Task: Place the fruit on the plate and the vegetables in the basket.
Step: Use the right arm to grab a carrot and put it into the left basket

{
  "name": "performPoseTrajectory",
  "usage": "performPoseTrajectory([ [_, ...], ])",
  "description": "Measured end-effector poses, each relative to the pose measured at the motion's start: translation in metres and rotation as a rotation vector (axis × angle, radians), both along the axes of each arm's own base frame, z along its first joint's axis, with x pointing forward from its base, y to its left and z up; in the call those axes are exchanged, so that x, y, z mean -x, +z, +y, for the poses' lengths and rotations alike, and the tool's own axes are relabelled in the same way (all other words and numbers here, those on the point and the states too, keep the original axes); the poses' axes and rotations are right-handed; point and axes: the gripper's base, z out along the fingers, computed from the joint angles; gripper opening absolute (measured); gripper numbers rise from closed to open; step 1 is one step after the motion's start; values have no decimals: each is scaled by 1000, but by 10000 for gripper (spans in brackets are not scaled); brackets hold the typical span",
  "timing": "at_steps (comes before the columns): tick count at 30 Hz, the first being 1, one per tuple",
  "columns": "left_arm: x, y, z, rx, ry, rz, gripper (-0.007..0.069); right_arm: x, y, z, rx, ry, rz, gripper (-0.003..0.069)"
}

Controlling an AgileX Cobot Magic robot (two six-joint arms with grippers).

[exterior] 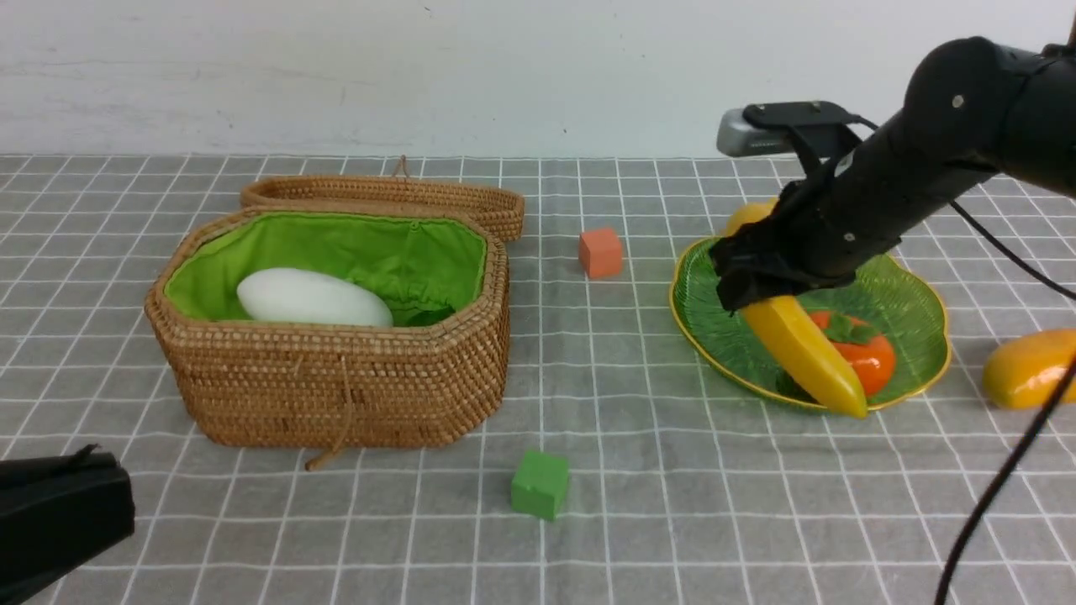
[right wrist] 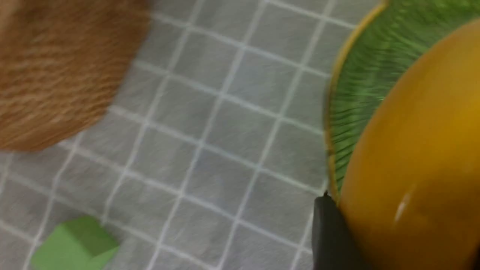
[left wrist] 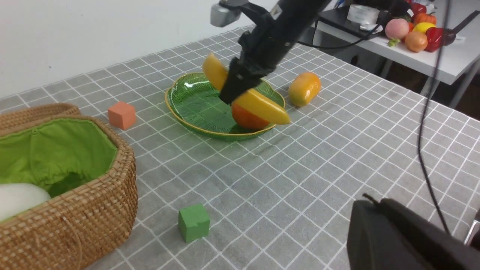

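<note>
My right gripper (exterior: pixel 752 290) is shut on the yellow banana (exterior: pixel 803 349) and holds it tilted over the green plate (exterior: pixel 916 311), its low tip near the front rim. The persimmon (exterior: pixel 870 357) lies on the plate behind the banana. The mango (exterior: pixel 1030 365) lies on the table to the right of the plate. The white radish (exterior: pixel 311 298) lies in the open wicker basket (exterior: pixel 336 386). The eggplant and gourd are out of view. My left gripper (exterior: pixel 101 460) is shut and empty, raised at the front left. The banana (right wrist: pixel 412 150) fills the right side of the right wrist view.
An orange cube (exterior: pixel 600 252) sits between the basket and the plate. A green cube (exterior: pixel 540 483) sits in front. The basket's lid (exterior: pixel 395 197) lies open behind it. A black cable (exterior: pixel 1000 487) hangs at the right. A side table with other toy produce (left wrist: pixel 412 33) stands beyond.
</note>
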Motion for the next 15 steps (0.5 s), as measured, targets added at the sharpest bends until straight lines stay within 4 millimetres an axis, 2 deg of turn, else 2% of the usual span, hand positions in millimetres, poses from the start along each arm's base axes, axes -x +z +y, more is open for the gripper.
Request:
performPoseTrajectory([
  [1,0,-1,0,-1,-4,7,-13,-9,-10,-4,-1,-22,23,314],
  [6,1,-1,-1,-3,-10,16,-13,-32,-29,-8,-48,-134,-26,314],
  [7,1,-1,-1,-3,-12,19,-13,-41,-37,-11,-81,-198,-48,314],
  [10,1,-1,-1,-3,-12,20,-13,-45,-44,-14,-99,-232,-48,314],
  [12,1,-2,-1,-6,-14,22,-13,-46,-47,-14,-107,-242,-41,339],
  [13,2,-2,-1,-7,-15,25,-13,-45,-44,-14,-110,-241,-37,393],
  [14,2,-2,-1,-6,-16,26,-13,-44,-44,-14,-110,-239,-33,404],
  [15,2,-2,-1,-5,-17,27,-13,-43,-41,-14,-111,-237,-30,445],
])
